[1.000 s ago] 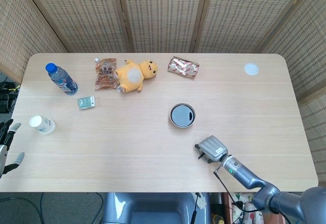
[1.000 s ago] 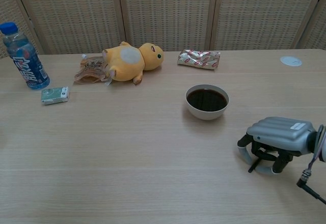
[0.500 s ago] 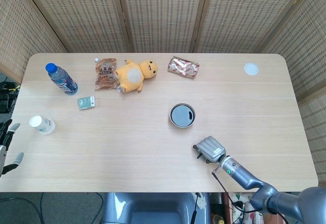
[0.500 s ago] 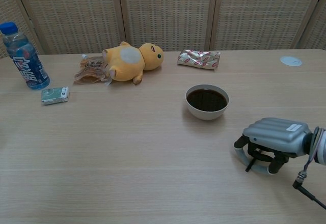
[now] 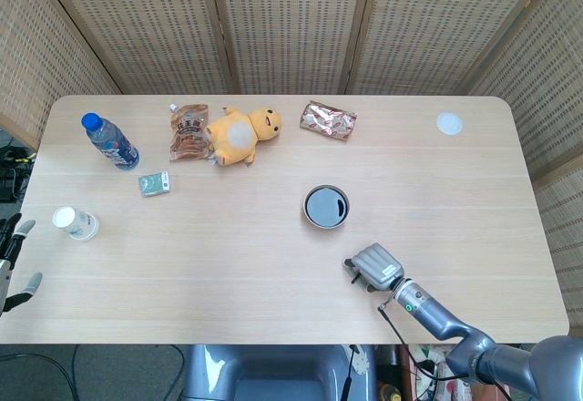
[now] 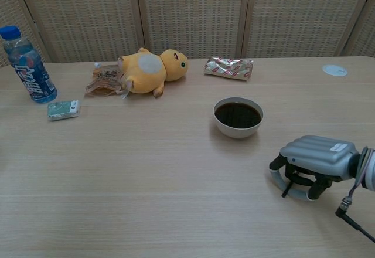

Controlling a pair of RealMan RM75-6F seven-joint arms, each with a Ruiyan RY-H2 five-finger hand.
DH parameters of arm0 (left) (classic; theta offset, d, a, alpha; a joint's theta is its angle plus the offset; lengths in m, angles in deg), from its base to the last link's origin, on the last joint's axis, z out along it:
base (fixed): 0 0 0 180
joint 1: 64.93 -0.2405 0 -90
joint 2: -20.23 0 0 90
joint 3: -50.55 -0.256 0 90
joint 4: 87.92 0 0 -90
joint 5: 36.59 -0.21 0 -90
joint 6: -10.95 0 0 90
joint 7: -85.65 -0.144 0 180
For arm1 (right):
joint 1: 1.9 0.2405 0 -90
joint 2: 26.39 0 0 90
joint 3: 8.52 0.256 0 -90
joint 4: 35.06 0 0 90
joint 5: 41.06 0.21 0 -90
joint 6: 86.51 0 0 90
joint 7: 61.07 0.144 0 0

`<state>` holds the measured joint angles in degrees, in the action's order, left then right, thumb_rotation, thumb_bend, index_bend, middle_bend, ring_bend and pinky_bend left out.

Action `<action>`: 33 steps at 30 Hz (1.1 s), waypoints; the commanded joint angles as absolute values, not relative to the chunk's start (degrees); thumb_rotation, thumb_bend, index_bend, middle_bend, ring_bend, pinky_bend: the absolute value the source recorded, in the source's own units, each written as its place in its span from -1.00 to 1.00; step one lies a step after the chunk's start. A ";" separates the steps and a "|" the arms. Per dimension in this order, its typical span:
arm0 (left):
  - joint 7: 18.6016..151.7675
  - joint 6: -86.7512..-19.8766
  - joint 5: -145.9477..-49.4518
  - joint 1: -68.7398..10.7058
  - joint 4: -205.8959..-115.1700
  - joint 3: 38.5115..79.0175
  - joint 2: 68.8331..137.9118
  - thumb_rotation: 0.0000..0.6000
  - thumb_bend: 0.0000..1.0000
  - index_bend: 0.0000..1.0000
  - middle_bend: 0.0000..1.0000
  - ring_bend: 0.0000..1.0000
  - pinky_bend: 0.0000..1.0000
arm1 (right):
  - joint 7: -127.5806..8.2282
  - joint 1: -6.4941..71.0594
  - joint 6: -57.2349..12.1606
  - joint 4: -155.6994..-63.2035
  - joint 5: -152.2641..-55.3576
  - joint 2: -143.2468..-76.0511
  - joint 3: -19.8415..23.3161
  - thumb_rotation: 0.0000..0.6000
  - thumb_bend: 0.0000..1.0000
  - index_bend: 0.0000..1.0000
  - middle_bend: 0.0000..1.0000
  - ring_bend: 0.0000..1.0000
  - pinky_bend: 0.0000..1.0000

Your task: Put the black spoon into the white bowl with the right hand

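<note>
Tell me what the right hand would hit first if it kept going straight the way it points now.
Probably the white bowl with the dark inside. In the head view the right hand points up and left along its forearm, fingers curled over a thin black object, and the bowl lies roughly on that line across bare wooden table; it might pass just left.

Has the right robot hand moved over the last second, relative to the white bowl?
Yes, slightly. The right robot hand, curled over the black spoon on the light wooden table, slid a little leftward, ending nearer below the white bowl; most of the shift came early.
</note>
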<state>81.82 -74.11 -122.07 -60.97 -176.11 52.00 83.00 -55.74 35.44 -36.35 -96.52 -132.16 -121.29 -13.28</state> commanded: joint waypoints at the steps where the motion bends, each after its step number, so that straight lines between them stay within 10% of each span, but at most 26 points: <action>1: 81.85 -74.12 -122.13 -60.97 -176.12 51.98 83.01 1.00 -0.32 -0.84 -0.92 -0.96 -1.00 | -55.31 35.32 -35.94 -96.45 -132.17 -121.27 -13.18 1.00 0.35 0.27 0.88 0.95 1.00; 33: 81.57 -73.68 -122.61 -60.27 -176.23 52.13 83.53 1.00 -0.31 -0.84 -0.92 -0.96 -1.00 | -32.52 42.26 -43.57 -117.48 -123.46 -106.32 -2.27 1.00 0.63 0.37 0.90 0.97 1.00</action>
<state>81.58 -73.67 -122.60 -60.27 -176.23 52.14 83.53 -34.41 41.14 -42.14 -116.28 -124.48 -107.43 -3.53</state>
